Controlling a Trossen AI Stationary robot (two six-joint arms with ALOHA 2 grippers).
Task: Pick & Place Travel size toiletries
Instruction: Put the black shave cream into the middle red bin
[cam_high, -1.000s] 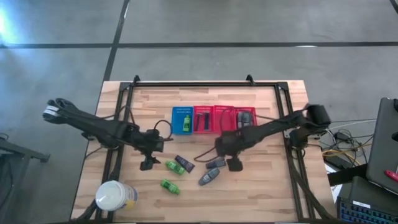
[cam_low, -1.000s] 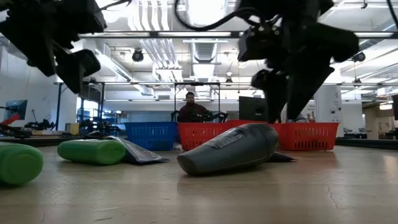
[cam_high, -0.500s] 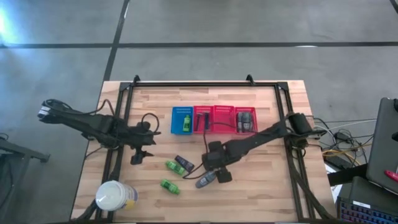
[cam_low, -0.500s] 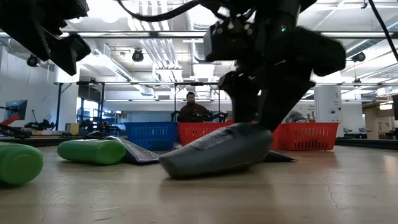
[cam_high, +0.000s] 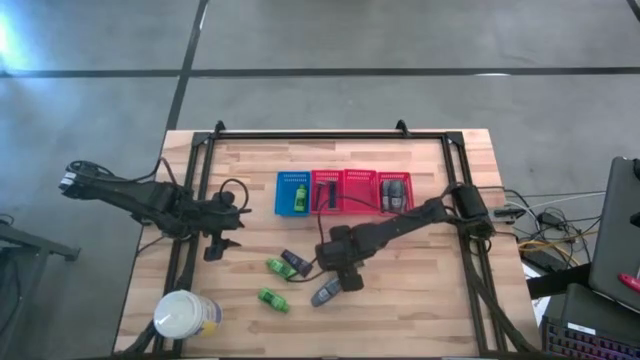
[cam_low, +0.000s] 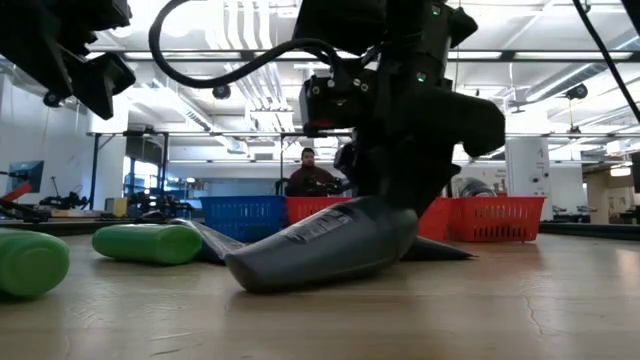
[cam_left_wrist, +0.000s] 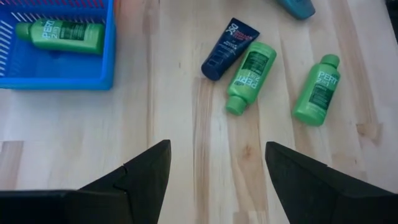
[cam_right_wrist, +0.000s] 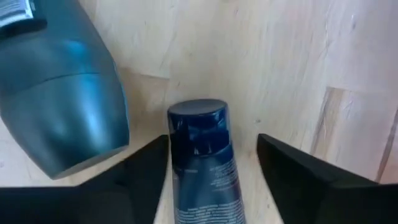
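Note:
My right gripper is low over the table's middle, open. In the right wrist view its fingers stand on either side of a dark blue tube lying flat, cap end forward. A grey oval container lies on its side right beside it, also seen in the high view and the low view. Two green bottles and a second dark tube lie left of them. My left gripper hangs open above bare wood, left of these. My right gripper comes at the dark blue tube from above, the tube lying lengthwise between the fingers. One finger is close against the tube's side and near the grey container's rounded end. I cannot tell whether it touches either.
A row of mesh baskets stands at the far middle: a blue one holding a green bottle, then red ones, one with grey containers. A large white jar stands at the near left corner. A person sits far behind the table.
My right gripper has moved toward the table's left and near edge and come down over the dark tube. The grey oval container has slid a little toward the left and near edge. My left gripper has drawn back toward the left and far edge.

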